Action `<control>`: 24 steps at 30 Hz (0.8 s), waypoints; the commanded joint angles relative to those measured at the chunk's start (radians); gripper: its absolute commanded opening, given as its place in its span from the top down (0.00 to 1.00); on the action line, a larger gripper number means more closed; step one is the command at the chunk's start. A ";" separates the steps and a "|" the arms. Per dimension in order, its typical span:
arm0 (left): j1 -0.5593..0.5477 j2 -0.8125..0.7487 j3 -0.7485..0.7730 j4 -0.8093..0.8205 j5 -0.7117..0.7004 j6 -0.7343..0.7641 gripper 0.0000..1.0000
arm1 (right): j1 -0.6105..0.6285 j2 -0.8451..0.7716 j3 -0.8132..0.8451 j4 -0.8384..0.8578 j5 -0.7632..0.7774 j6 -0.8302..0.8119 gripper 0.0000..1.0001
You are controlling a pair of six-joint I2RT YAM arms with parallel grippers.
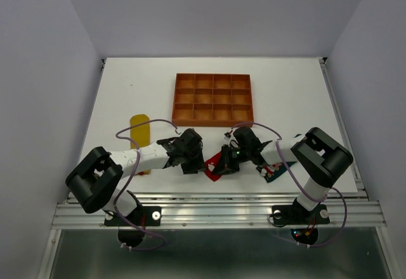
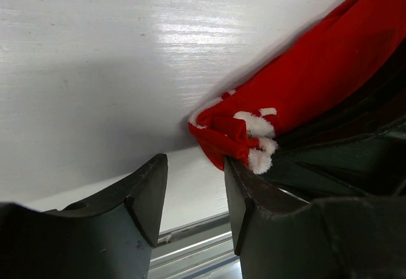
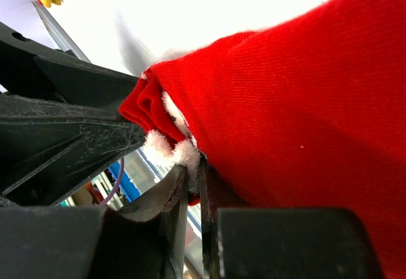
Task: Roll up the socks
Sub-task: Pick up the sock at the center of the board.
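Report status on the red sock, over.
Right gripper shut on red sock edge. Left gripper open, sock tip just ahead of its jaws, not gripped. Yellow sock lies apart, left.

Red sock bunched; yellow sock left, teal right

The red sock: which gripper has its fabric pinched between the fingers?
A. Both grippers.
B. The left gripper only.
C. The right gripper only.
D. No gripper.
C: the right wrist view shows the right gripper closed on a fold of the red sock, while the left gripper stands open beside it, with only table between its fingers.
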 commanded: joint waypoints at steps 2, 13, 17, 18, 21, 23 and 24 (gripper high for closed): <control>0.000 0.032 0.028 0.016 -0.016 0.013 0.49 | -0.010 0.033 -0.002 -0.129 0.145 -0.074 0.99; -0.028 0.147 0.090 -0.013 -0.056 0.009 0.55 | -0.010 0.020 0.039 -0.198 0.153 -0.174 0.95; -0.037 0.201 0.105 -0.031 -0.069 -0.008 0.77 | -0.010 0.000 0.048 -0.221 0.162 -0.209 0.88; -0.040 0.210 0.108 -0.036 -0.074 -0.017 0.81 | -0.010 -0.009 0.051 -0.221 0.171 -0.218 0.86; -0.045 0.258 0.134 -0.076 -0.086 -0.034 1.00 | -0.010 -0.074 0.061 -0.270 0.202 -0.261 0.74; -0.049 0.265 0.151 -0.108 -0.122 -0.040 1.00 | -0.010 -0.113 0.064 -0.284 0.228 -0.278 0.69; -0.051 0.265 0.153 -0.114 -0.123 -0.047 1.00 | -0.010 -0.133 0.067 -0.300 0.237 -0.299 0.62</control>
